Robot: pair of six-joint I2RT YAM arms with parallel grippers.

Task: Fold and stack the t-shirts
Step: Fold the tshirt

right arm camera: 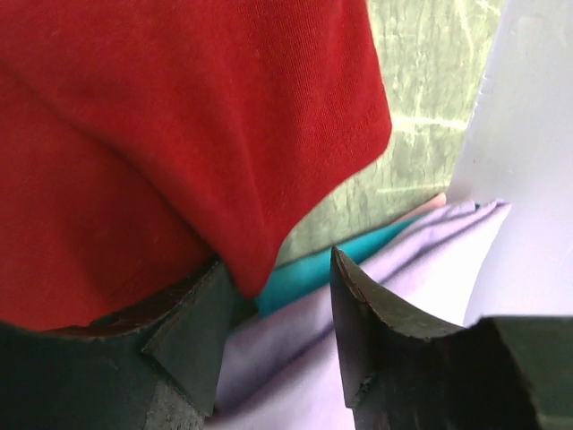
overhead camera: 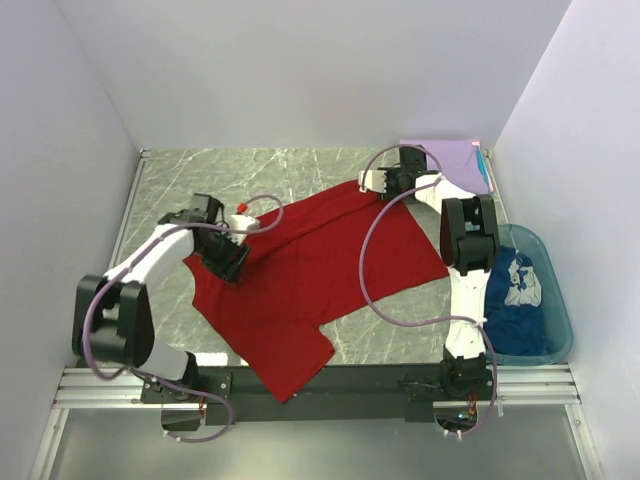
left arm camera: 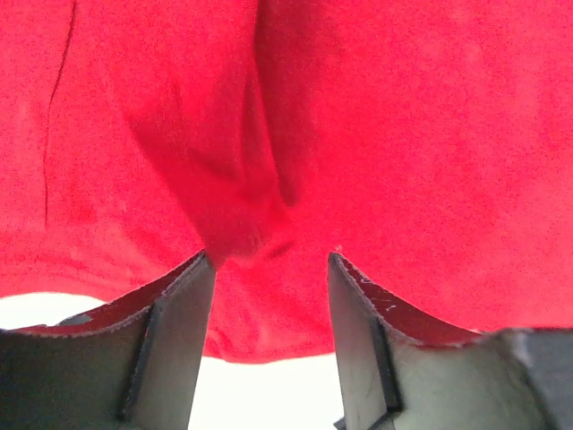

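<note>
A bright red t-shirt [overhead camera: 300, 270] lies spread flat across the middle of the marble table [overhead camera: 220, 180]. My left gripper [overhead camera: 237, 262] hovers just above its left part. In the left wrist view this gripper [left arm camera: 269, 260] is open, with red cloth [left arm camera: 403, 134] bunched in a small fold between the jaws. My right gripper [overhead camera: 383, 185] is at the shirt's far right corner. It [right arm camera: 282, 260] is open too; the red corner [right arm camera: 134, 134] hangs beside one finger, over a folded lavender t-shirt [right arm camera: 295, 358]. That lavender shirt [overhead camera: 455, 158] lies at the back right. A dark blue t-shirt [overhead camera: 515, 300] with white print lies in the tub.
A translucent teal tub [overhead camera: 562, 315] stands along the right wall and holds the blue shirt. A strip of teal cloth [right arm camera: 340, 255] shows under the lavender shirt. White walls close in the table on three sides. The arm bases and a metal rail line the near edge.
</note>
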